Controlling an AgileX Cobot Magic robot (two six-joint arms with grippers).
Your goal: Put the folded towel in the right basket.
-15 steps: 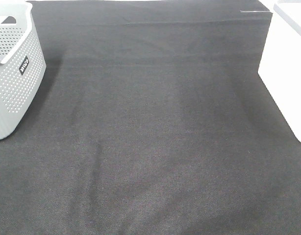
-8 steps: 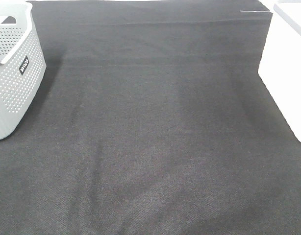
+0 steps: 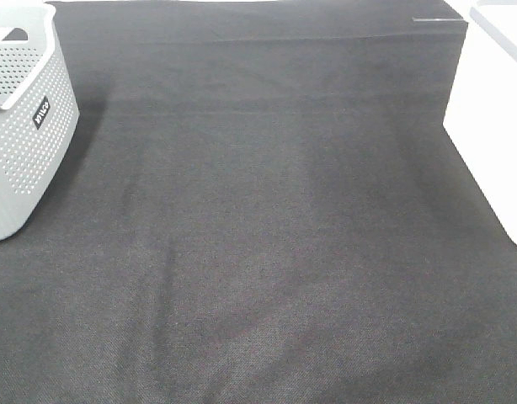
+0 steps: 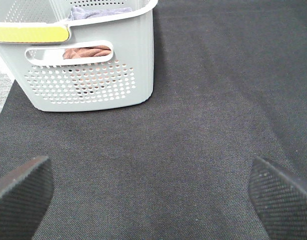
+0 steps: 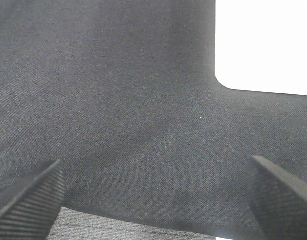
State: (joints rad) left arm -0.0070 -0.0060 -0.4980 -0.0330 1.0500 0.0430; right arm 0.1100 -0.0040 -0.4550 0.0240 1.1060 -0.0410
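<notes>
While no arm shows in the exterior high view, both grippers appear in their own wrist views, and the items are listed as follows.

Dark cloth mat (image 3: 267, 236): black woven fabric covering the work surface, faintly creased, bare across its middle.

Grey basket (image 3: 23, 126): perforated plastic, standing upright at the left edge of the high view, a small dark label on its side. In the left wrist view the same grey basket (image 4: 93, 65) shows a slotted handle opening and a yellow-green strip (image 4: 31, 34) along its rim.

Brown towel (image 4: 86, 51): folded cloth inside the grey basket, seen through the handle opening and the perforations below it. A greyish-purple cloth (image 4: 101, 12) lies at the top of the same basket, near the rim. Which of these is the task's item cannot be told; both sit in the left-hand basket.

White basket (image 3: 494, 109): pale, overexposed container at the right edge of the high view, resting on the mat; its inside is out of sight. The right wrist view shows one rounded corner of it (image 5: 266, 45).

Left gripper (image 4: 153, 197): spread wide, ribbed black fingertips (image 4: 21, 195) at opposite edges of the view, nothing between them, mat below, well apart from the grey basket.

Right gripper (image 5: 156, 200): spread wide, empty, ribbed fingertips (image 5: 28, 197) at opposite edges, over the mat's near border, near the white basket's corner.
</notes>
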